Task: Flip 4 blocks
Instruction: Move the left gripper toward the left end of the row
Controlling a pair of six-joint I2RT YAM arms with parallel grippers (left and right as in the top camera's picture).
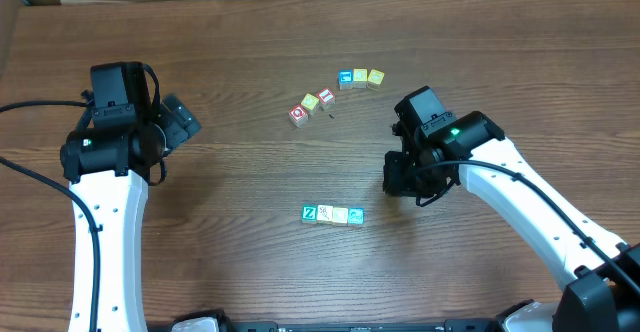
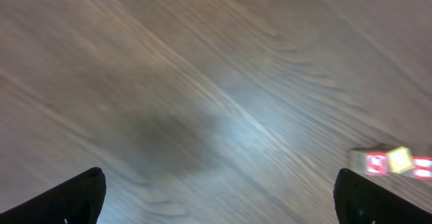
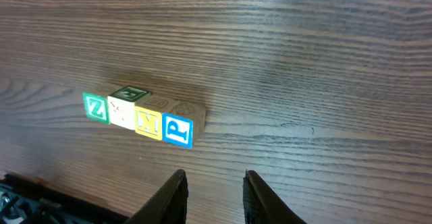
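Four blocks lie in a tight row on the wooden table [image 1: 230, 222]: a green Z block [image 3: 95, 107], a pale cream block [image 3: 122, 113], a yellow M block [image 3: 148, 123] and a blue P block [image 3: 177, 130]. From overhead the row [image 1: 332, 214] sits in the front middle. My right gripper [image 3: 214, 181] hovers a little to the right of the row's blue end. Its jaws stand narrowly open with only bare wood between them. My left gripper [image 2: 219, 200] is wide open over bare table at the far left, away from the row.
Two more clusters of small cubes lie further back: a blue and two yellow ones [image 1: 360, 77], and red-faced and yellow ones [image 1: 312, 107]. The latter also show blurred at the right edge of the left wrist view, as cubes [image 2: 391, 162].
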